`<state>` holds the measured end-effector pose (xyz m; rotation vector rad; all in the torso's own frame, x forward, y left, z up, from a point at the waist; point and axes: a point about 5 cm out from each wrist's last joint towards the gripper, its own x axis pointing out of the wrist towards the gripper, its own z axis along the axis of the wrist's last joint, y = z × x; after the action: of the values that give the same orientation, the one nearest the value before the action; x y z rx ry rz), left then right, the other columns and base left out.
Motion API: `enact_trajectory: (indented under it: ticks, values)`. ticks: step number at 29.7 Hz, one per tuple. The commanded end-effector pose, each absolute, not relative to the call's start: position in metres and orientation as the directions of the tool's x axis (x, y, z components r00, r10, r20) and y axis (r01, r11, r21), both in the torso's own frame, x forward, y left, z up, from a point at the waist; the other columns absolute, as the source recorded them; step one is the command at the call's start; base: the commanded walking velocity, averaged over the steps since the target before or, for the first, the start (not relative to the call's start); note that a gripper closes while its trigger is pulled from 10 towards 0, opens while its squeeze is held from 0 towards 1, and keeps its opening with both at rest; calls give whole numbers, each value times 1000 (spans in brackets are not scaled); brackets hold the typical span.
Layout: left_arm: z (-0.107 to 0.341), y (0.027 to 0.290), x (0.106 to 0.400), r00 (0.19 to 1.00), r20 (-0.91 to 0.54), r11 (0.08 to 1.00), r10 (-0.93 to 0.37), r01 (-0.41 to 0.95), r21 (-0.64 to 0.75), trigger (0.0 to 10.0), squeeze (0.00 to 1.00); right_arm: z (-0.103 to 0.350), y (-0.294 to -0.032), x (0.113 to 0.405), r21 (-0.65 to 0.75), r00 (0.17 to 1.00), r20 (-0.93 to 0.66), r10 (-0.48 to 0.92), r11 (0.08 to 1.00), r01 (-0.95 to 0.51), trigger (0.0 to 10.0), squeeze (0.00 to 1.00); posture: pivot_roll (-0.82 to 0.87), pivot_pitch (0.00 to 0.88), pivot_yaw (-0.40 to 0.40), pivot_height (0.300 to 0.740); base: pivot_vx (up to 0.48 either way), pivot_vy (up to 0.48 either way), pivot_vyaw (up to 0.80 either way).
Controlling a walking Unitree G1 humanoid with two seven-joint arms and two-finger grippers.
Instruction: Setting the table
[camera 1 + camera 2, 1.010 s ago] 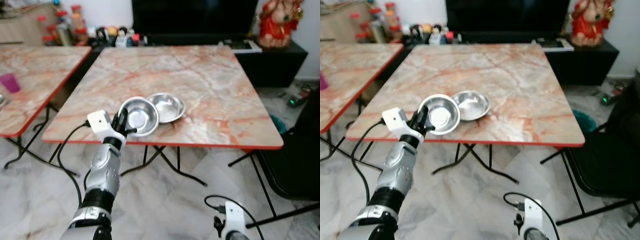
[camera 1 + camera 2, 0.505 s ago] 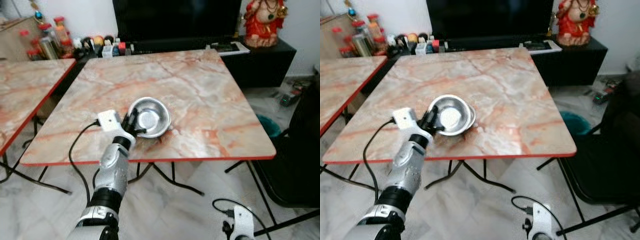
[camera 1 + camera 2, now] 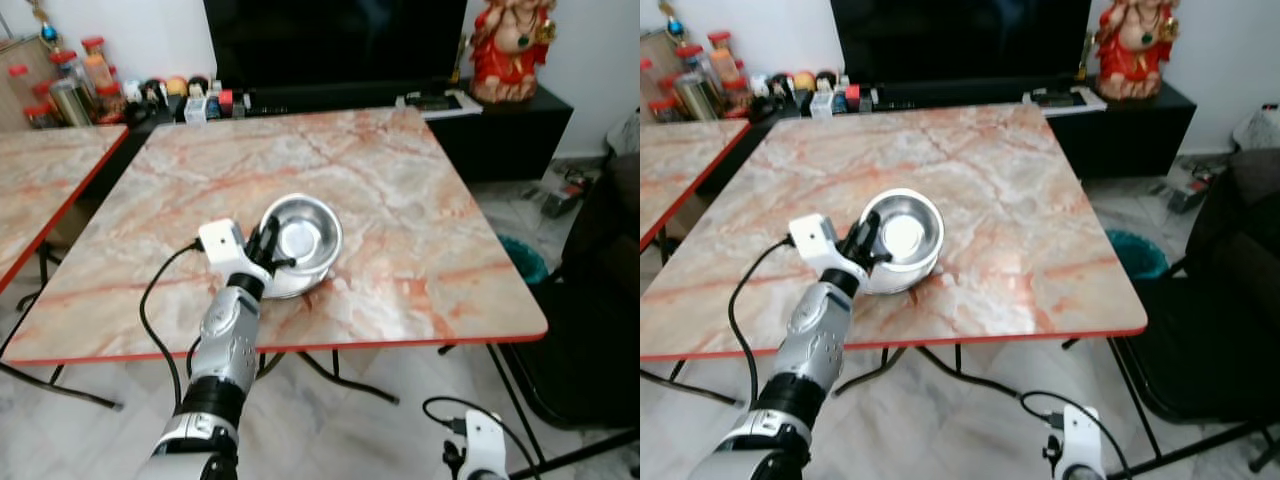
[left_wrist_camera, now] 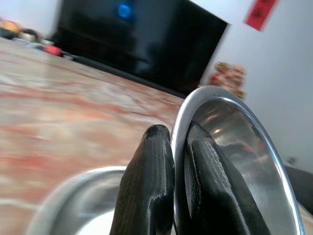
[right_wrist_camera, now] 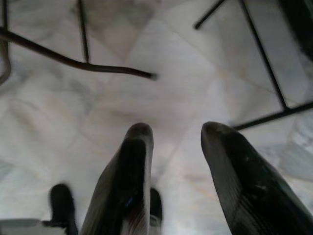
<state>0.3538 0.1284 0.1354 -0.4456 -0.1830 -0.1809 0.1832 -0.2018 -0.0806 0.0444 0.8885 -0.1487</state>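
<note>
A shiny steel bowl is tilted up over the marble table, and my left gripper is shut on its near rim. The left wrist view shows the two black fingers pinching that rim. Directly under it a second steel bowl rests on the table, mostly covered; its rim shows below the fingers. My right gripper hangs low over the white floor, open and holding nothing; its arm is at the bottom right.
A second marble table stands to the left. Jars and bottles line the back. A black TV cabinet with a red figurine is behind. At the right are a black chair and a teal bin.
The camera has come closer to the table. My left gripper carried the held bowl rightward, from beside the other bowl to directly over it. The right arm stays hanging.
</note>
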Motion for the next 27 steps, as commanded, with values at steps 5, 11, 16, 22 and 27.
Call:
enact_trajectory:
  ticks: [5, 11, 16, 22, 27]
  values:
    - [140, 137, 355, 968, 226, 894, -112, 197, -402, 10000, 0, -82, -192, 183, -5, 620, -780, -83, 992, 127, 10000, 0, 11, 0, 36, 740, 289, 0, 0]
    - [141, 135, 356, 966, 228, 890, -121, 207, -407, 10000, 0, -83, -192, 181, -5, 615, -784, -86, 991, 132, 10000, 0, 10, 0, 40, 740, 284, 0, 0]
    - [140, 135, 356, 971, 209, 880, -119, 200, -430, 10000, 0, -85, -192, 176, -4, 606, -790, -90, 990, 142, 10000, 0, 12, 0, 44, 740, 169, 0, 0]
    - [138, 134, 358, 976, 180, 845, -122, 197, -497, 10000, 0, -90, -193, 164, -7, 582, -806, -105, 986, 168, 10000, 0, 9, 0, 56, 740, 0, 0, 0]
    - [138, 126, 361, 974, 164, 816, -159, 223, -533, 10000, 0, -94, -195, 156, -14, 567, -815, -123, 981, 193, 10000, 0, 4, 0, 68, 740, 0, 0, 0]
